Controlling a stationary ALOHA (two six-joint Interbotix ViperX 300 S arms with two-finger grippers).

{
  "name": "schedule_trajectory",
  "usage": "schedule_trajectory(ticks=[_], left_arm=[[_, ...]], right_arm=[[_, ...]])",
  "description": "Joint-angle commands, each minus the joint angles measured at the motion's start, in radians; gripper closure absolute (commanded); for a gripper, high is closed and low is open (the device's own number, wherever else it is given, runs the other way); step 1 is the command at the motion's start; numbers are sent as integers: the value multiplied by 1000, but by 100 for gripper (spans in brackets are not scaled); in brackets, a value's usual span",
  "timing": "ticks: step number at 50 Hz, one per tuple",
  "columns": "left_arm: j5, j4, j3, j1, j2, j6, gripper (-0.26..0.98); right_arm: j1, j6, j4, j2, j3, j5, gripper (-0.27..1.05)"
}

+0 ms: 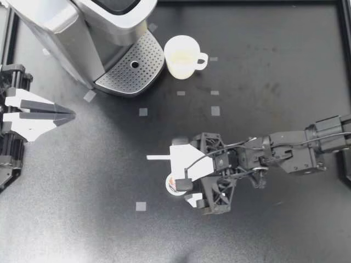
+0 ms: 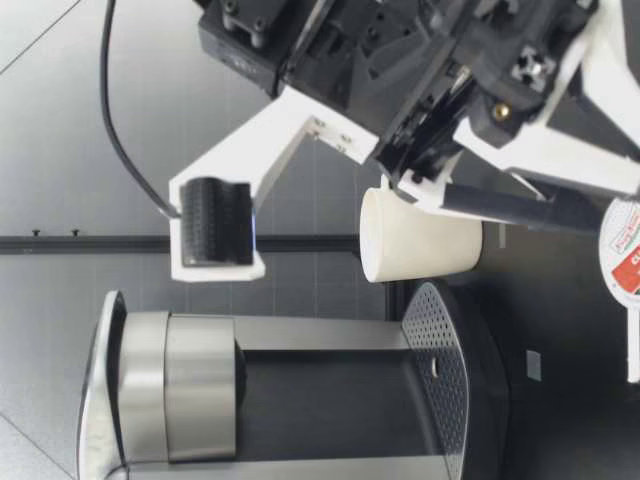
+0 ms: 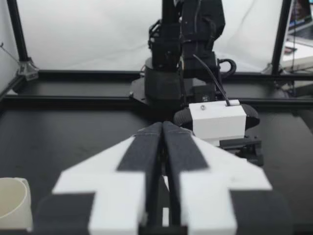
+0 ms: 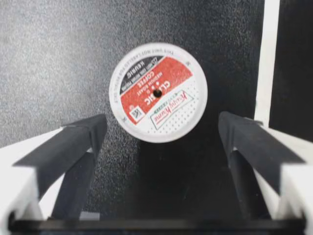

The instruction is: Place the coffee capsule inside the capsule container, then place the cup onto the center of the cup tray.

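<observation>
At the far left, the left claw (image 1: 70, 114) sits near the table's edge, its two fingers pressed together on nothing. Ahead of it and off to one side stands a silver coffee machine (image 1: 77, 33), its perforated cup tray (image 1: 131, 68) bare. Just beside the tray, on the table (image 1: 263, 230), the pale cup (image 1: 182, 56) stands upright with its handle turned away from the machine.

Well apart from the cup, the right claw (image 1: 169, 179) extends from the right side and hangs over the coffee capsule (image 1: 172, 187). The right wrist view shows this claw spread wide. Its dark fingers (image 4: 78, 142) stand on either side of the capsule (image 4: 157, 93) and clear of it, and the red and white lid faces the claw. Whether the capsule sits flat or tilted cannot be told.

The step in hand appears to be the first one, taking hold of the capsule; nothing is gripped yet. The next move likely calls for bringing the fingers level with the capsule's sides and closing evenly, so the round body does not skid away. The capsule then has to be carried to the machine. The capsule container itself cannot be made out. The cup's turn comes after.

The table is matte black, marked with small grey tape squares (image 1: 143, 112) and edged by a black rail (image 1: 344, 55). Beyond it, the left wrist view shows a plain pale backdrop (image 3: 88, 34).
</observation>
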Motion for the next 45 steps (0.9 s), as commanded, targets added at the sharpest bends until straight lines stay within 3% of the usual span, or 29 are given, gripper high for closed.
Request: schedule_trajectory(ticks=[1,36,45], left_arm=[[-6,2,-20,3,2,0,59],[-6,0,-23,3,-6,0,59],[-6,2,-25,3,-5,0,59]], right_arm=[[6,-2,2,-8,-28,-8,-17],[6,-3,-2,46,-83,-8,-16],[6,-2,-2,49,-86,-8,-8]])
